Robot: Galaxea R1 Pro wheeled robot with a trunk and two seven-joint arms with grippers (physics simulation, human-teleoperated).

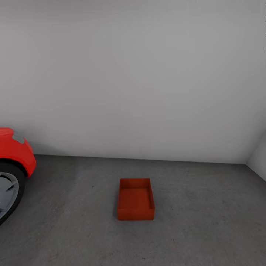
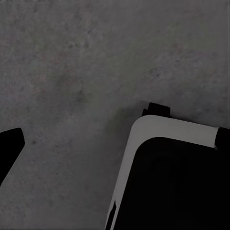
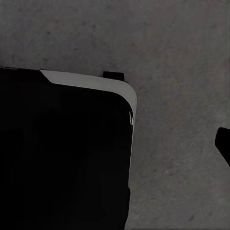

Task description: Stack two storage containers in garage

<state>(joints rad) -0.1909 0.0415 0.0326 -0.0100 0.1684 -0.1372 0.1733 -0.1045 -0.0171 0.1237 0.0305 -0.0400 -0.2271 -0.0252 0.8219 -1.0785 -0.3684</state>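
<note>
We saw one storage container [image 1: 135, 199] set on the garage floor [image 1: 207, 221], lower centre, right of the red car [image 1: 13, 162]. Fetching its twin came next. Both grippers were spread, we could tell.

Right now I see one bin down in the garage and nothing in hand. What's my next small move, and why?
Probably turn the base away and head back to the living room for the second bin. One storage container sits alone and open-topped on the dark grey floor near the white wall, right of the red car. Both wrist views look down on bare floor, with no bin between the fingers.
</note>
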